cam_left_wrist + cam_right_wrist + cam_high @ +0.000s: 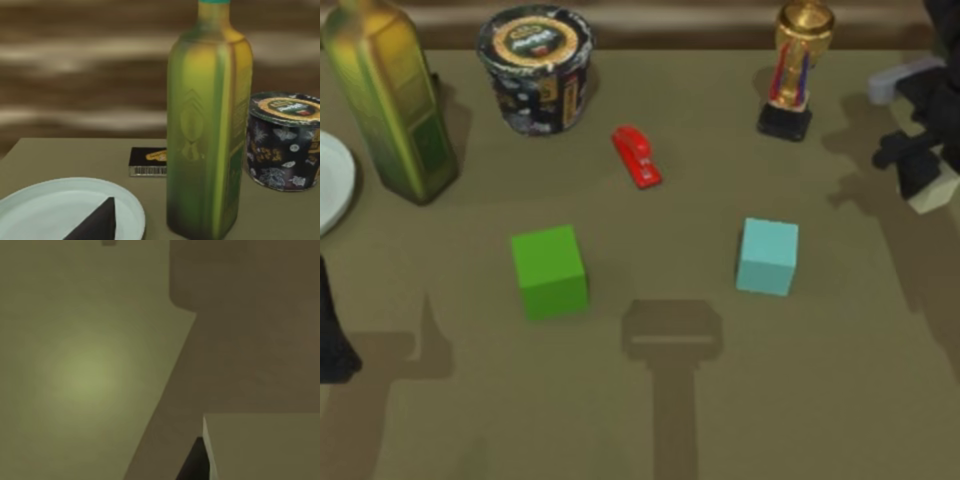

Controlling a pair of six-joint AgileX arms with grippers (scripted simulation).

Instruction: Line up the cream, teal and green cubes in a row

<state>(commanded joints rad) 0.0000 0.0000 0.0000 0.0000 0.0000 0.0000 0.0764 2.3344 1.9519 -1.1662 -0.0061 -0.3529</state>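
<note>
- Right hand [918, 172] is at the far right edge of the surface [800, 400], by the look clamped on the cream cube [934, 196]. In the right wrist view the cream block fills the near corner w/ a dark finger [194, 462] against its side.
- Whether the cream cube is lifted or resting can't be told.
- Key relation: the teal cube [767, 256] lies left of and a bit nearer the front edge than the held cube. The green cube [550, 270] is further left again, well apart from the teal.
- Green & teal already sit roughly on one left-right line across the mid surface, so that line is prob. the row.
- Cubes have no long axis. Green is slightly turned, teal nearly square to the edges.
- Right arm is far nearer the teal end, so I'd judge the cream goes down just right of the teal or in the gap between the two.
- Left hand [334, 345] is parked at the left edge. Its state can't be told.
- Count, task things: 1 cream, 1 teal, 1 green cube.
- Count, other things: 1 red stapler toy [637, 156], 1 bottle [390, 100], 1 tub [535, 68], 1 trophy [792, 70], 1 plate [332, 180], 1 small box [147, 161].
</note>
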